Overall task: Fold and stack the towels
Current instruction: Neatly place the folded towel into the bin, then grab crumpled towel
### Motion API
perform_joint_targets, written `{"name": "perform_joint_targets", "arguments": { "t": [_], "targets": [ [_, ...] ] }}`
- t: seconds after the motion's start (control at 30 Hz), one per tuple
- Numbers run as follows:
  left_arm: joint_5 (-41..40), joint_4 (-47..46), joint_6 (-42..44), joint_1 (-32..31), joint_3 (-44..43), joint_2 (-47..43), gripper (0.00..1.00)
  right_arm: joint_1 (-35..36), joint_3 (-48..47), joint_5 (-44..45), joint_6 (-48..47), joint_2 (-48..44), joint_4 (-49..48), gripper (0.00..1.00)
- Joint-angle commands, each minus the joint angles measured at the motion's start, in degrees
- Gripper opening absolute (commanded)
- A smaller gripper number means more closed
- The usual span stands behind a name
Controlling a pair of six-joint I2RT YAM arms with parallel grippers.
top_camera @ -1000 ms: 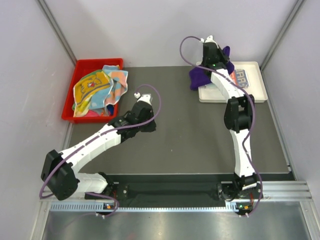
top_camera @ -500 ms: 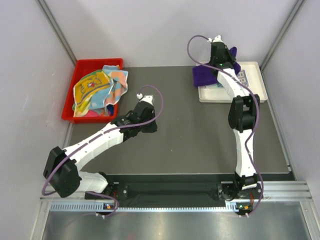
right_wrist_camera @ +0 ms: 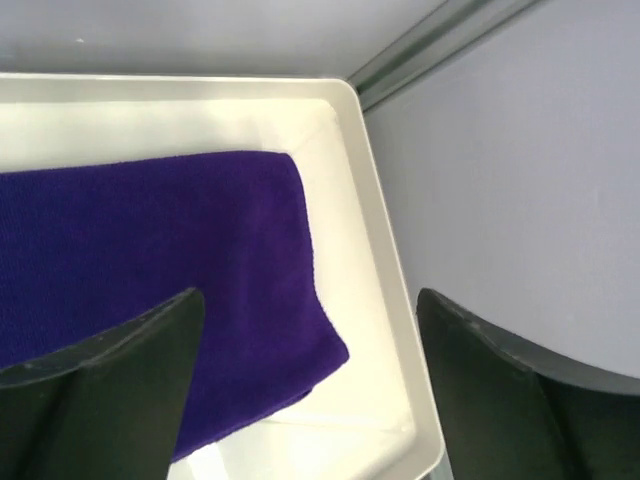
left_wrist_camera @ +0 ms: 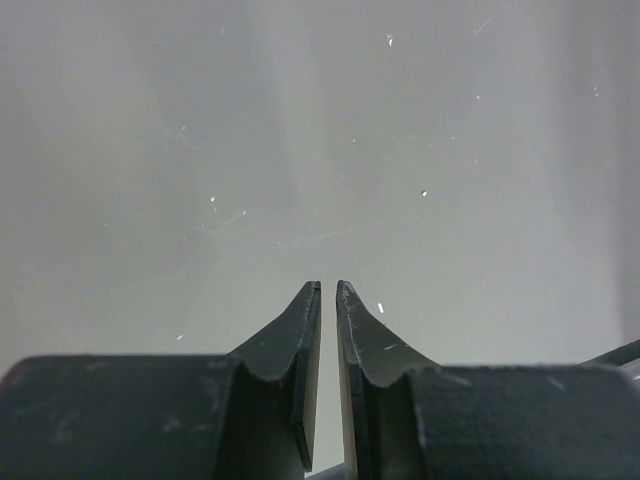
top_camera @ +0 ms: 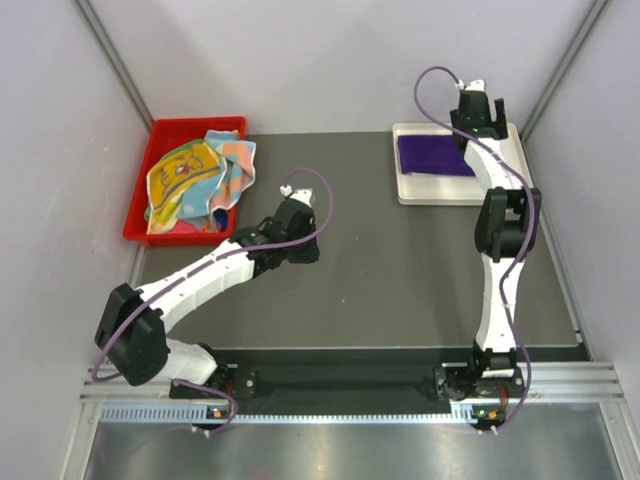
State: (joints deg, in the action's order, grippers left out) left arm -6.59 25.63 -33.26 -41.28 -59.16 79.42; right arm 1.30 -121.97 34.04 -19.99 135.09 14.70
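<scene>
A deep purple towel [top_camera: 435, 156] lies flat and folded in the white tray [top_camera: 450, 193]. My right gripper [top_camera: 478, 110] hovers over the tray's far right corner, open, with nothing between its fingers. In the right wrist view the purple towel [right_wrist_camera: 150, 250] fills the left of the tray [right_wrist_camera: 385, 300], and the right gripper [right_wrist_camera: 308, 300] stands wide above the towel's near corner. A pale yellow printed towel [top_camera: 180, 170] and a multicoloured towel [top_camera: 235, 160] lie crumpled in the red bin [top_camera: 140, 215]. My left gripper [top_camera: 300, 248] hangs over the dark mat; in its own view the left gripper [left_wrist_camera: 328, 285] is shut but for a thin slit, holding nothing.
The red bin sits at the mat's far left corner and the white tray at the far right. Grey walls close in on both sides and the back. A metal rail with both arm bases [top_camera: 340, 385] runs along the near edge.
My right gripper carried the purple towel rightward over the tray, then opened and let it go; the towel now lies flat there. My left arm shifted slightly right.
</scene>
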Motion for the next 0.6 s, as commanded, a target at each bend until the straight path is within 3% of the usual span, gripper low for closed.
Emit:
{"name": "perform_joint_targets", "arguments": {
  "t": [0.0,0.17,0.33,0.43,0.57],
  "targets": [
    [0.7,-2.95,-0.14,0.14,-1.93,0.21,0.17,-3.14,-4.23,-4.86,8.11,-1.93,3.49,0.9],
    [0.53,-3.83,-1.02,0.06,-2.45,0.91,0.17,-4.73,-4.41,-7.76,14.27,-5.53,6.65,1.0],
    [-0.88,-3.39,-1.37,0.06,-4.65,1.27,0.18,-4.73,-2.66,-13.46,23.03,-12.29,10.17,1.0],
    [-3.42,-2.51,-1.29,0.14,-7.11,0.92,0.19,-4.73,2.16,-19.43,28.84,-18.09,10.09,1.0],
    [-8.08,-0.41,-1.02,2.68,-11.76,1.27,0.25,-2.45,16.18,-26.38,35.1,-29.05,6.14,1.0]
  ]
}}
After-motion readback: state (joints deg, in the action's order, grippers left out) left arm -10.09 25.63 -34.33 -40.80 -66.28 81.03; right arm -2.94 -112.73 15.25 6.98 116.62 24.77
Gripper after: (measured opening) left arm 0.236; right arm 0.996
